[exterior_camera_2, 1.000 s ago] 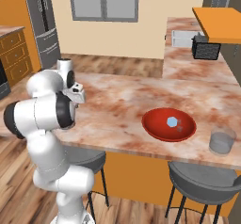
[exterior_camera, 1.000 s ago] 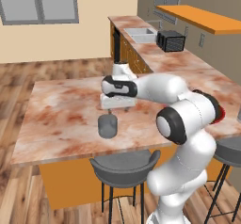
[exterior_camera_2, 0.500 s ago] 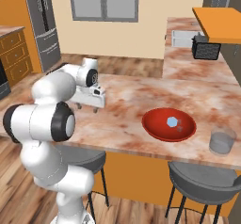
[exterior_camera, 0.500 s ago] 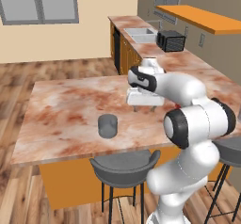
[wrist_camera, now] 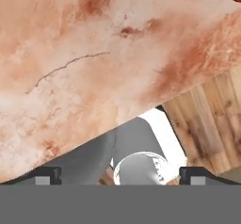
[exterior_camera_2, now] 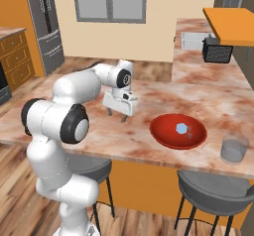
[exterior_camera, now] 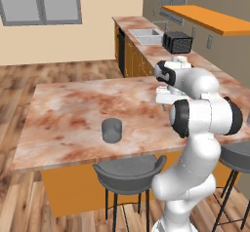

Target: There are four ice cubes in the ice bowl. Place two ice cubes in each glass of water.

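Arm swung further right toward ice bowl [exterior_camera_2: 178, 131]; fingers [exterior_camera_2: 110, 112] spread apart, empty, above counter [exterior_camera_2: 149, 96]

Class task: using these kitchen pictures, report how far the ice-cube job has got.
Done: nothing can be confirmed; the contents of either glass are too unclear to read. In hand: the gripper hovers over the counter beside the red ice bowl, fingers apart, carrying nothing. Left: one ice cube shows clearly in the bowl, so cubes remain to move.
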